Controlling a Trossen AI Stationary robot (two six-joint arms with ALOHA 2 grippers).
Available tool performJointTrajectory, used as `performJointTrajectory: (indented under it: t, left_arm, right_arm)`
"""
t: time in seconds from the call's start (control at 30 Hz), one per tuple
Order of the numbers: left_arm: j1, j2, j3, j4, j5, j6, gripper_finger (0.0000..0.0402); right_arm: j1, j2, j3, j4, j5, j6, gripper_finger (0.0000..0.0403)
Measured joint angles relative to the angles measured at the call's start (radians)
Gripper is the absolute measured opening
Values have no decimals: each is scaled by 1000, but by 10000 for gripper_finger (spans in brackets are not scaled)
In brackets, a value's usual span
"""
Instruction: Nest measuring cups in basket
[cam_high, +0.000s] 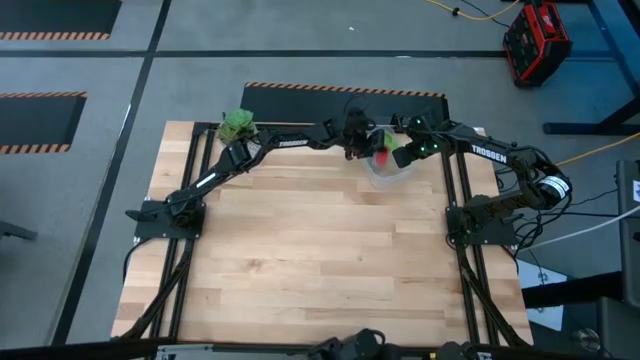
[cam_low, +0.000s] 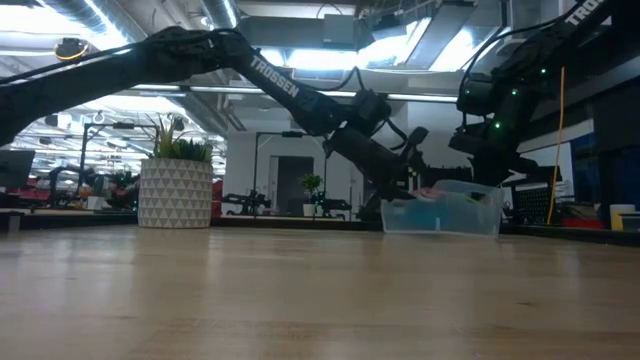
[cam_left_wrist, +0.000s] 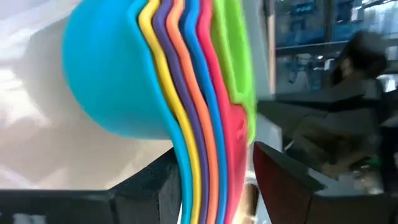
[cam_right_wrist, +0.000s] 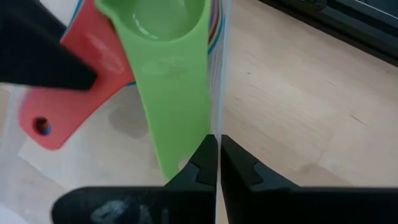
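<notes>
**Both claws at the basket, cups stacked**

At the back edge of the worktop (cam_high: 300, 260), a little right of centre, we find the clear basket (cam_high: 392, 176), with both arms reaching over it from either side. From above we see green and red plastic showing inside the basket, between the two wrists.

We note the left claw (cam_left_wrist: 214, 180) standing partly apart, its two dark fingers (cam_left_wrist: 155, 186) bracketing the edges of the nested measuring cups (cam_left_wrist: 180, 81). The stack reads blue, yellow, purple, orange, blue, red and green, layered tightly. The fingers sit against the stack on either side, so we record it as clamped on the cups.

We see the right claw (cam_right_wrist: 217, 165) with its tips pressed together on the thin clear wall of the basket. Just beyond those tips lies the green cup (cam_right_wrist: 168, 56), handle pointing toward the claw, with a red handle (cam_right_wrist: 68, 106) splayed beside it.

From worktop level, the basket (cam_low: 441, 212) rests flat on the wood. A potted plant (cam_low: 176, 185) stands well apart, at the far left.
</notes>
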Motion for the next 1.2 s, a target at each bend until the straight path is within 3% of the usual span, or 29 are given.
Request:
performJointTrajectory:
  t: [0.43,1.2]
  left_arm:
    - [30,0,2,-46,40,56,176]
    - [10,0,4,-12,12,81,176]
  right_arm:
    - [1,-4,-1,3,10,2,6]
    - [-3,-4,-1,23,47,4,4]
